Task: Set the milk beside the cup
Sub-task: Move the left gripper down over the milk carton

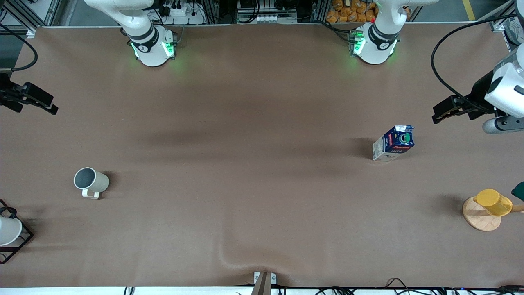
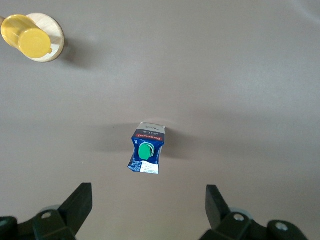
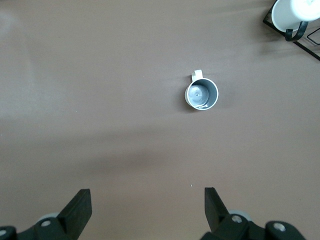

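Observation:
The milk (image 1: 393, 143) is a dark blue and white carton with a green cap, standing on the table toward the left arm's end. It also shows in the left wrist view (image 2: 146, 150). The cup (image 1: 91, 181), cream-white with a grey inside and a small handle, stands toward the right arm's end, far from the milk. It also shows in the right wrist view (image 3: 202, 94). My left gripper (image 1: 437, 116) (image 2: 148, 205) is open and empty, up over the table beside the milk. My right gripper (image 1: 51, 107) (image 3: 147, 205) is open and empty, up over the table at the right arm's end.
A yellow cup (image 1: 493, 202) hangs on a wooden mug stand with a round base at the left arm's end, nearer the front camera than the milk. A plain white cup in a black wire frame (image 1: 8, 231) stands at the right arm's end, nearer than the cup.

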Controlling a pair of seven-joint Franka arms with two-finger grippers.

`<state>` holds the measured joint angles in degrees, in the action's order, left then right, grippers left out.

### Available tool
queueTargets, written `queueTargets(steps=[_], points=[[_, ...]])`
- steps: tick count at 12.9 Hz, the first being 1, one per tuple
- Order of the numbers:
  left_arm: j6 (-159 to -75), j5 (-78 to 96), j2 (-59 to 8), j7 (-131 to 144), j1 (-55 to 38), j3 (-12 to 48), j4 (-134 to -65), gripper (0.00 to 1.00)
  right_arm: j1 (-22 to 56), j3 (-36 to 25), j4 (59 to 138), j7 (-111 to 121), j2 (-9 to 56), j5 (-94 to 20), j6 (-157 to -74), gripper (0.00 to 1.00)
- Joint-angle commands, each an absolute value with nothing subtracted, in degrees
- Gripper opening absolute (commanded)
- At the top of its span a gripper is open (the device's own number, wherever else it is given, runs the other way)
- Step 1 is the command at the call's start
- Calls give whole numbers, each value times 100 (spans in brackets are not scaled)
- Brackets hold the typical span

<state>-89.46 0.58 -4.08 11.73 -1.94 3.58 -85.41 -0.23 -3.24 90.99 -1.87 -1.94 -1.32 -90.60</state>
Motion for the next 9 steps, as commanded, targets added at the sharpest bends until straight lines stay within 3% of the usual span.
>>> queueTargets(steps=[1,5,9], points=[[-8894,-88,-317,1090,-228,360,-8490,100,53,-360,9026,-316,-211,-79,-8965,100],[-8886,-79,-351,1072,-220,360,-8560,100,62,-360,9018,-316,-202,-88,-8974,100],[-9577,-70,-273,1072,-202,360,-9550,100,132,-352,9018,-316,-193,-79,-8982,100]])
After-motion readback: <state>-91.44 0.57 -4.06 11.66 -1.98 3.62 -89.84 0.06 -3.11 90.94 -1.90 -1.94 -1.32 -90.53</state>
